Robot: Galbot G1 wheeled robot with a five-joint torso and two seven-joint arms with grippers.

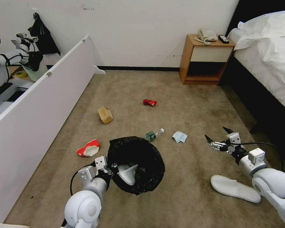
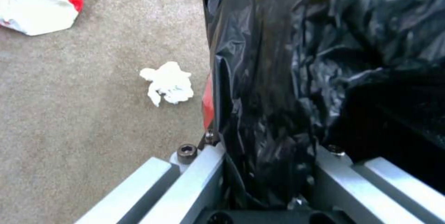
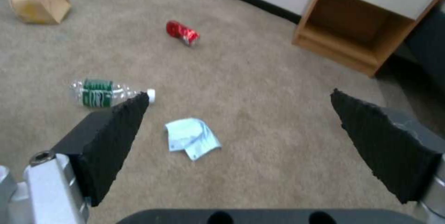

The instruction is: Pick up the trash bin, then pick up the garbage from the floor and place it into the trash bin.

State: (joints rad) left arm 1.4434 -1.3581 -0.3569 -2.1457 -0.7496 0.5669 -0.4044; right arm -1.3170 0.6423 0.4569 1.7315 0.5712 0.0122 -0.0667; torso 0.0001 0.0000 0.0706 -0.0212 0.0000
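The trash bin (image 1: pixel 139 164), round, lined with crinkly glossy black plastic, is pinched at its rim by the left tool (image 1: pixel 112 169); the right tool (image 1: pixel 217 135) hovers spread above the carpet (image 1: pixel 186 104) near a light blue cloth (image 1: pixel 180 136).

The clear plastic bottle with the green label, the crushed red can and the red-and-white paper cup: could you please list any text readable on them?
None can be read.
Clear plastic bottle with the green label: white marks, too blurred.
Crushed red can: too small and blurred.
Red-and-white paper cup: no legible text.

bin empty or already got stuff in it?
Not empty: the trash bin held by the left gripper contains a white slipper.
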